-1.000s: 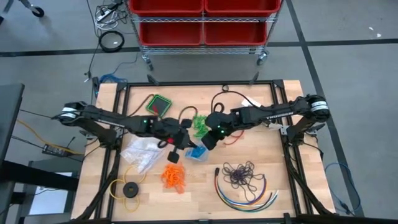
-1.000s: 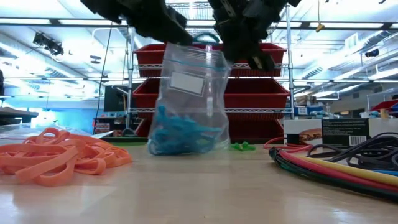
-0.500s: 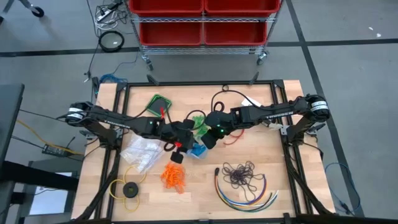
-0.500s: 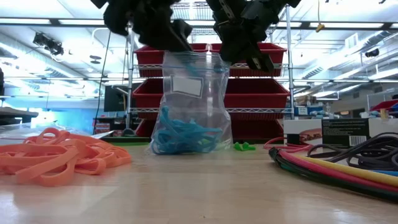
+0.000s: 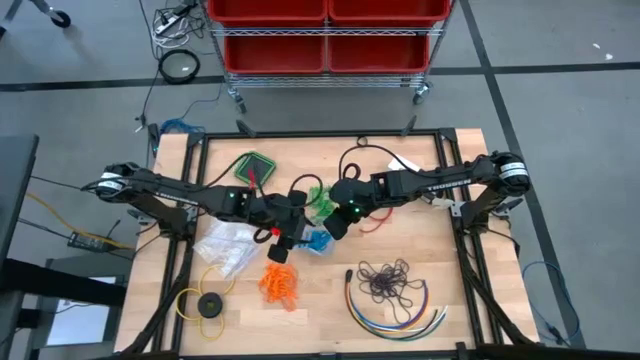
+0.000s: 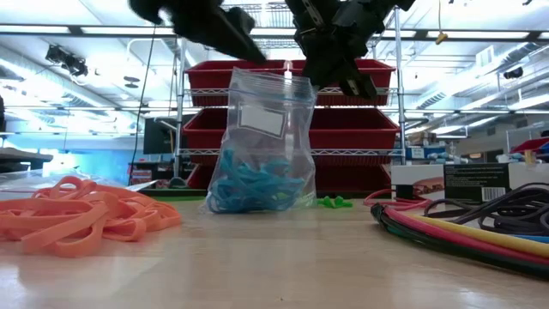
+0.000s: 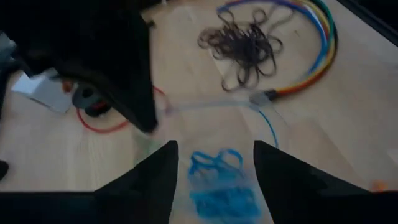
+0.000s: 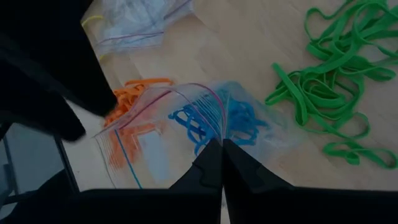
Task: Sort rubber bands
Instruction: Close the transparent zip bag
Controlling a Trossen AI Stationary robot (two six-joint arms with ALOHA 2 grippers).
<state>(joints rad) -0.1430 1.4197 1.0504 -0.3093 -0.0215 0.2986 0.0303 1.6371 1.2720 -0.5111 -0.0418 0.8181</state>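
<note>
Four bunches of rubber bands. Blue bunch (image 6: 250, 184) sits inside one clear zip bag (image 6: 262, 137) standing upright at table centre. Green bunch (image 5: 322, 199) lies loose at 12 o'clock of the bag, orange bunch (image 5: 281, 285) at 7 o'clock, dark purple bunch (image 5: 386, 281) at 4 o'clock, ringed by one bundle of multicoloured cables (image 5: 400, 318). Second clear bag (image 5: 226, 243) lies flat at 9 o'clock, contents unclear. Right gripper (image 8: 219, 163) pressed together, pinching the zip bag's rim. Left gripper (image 7: 214, 163) spread, above the bag mouth, gripping nothing
</note>
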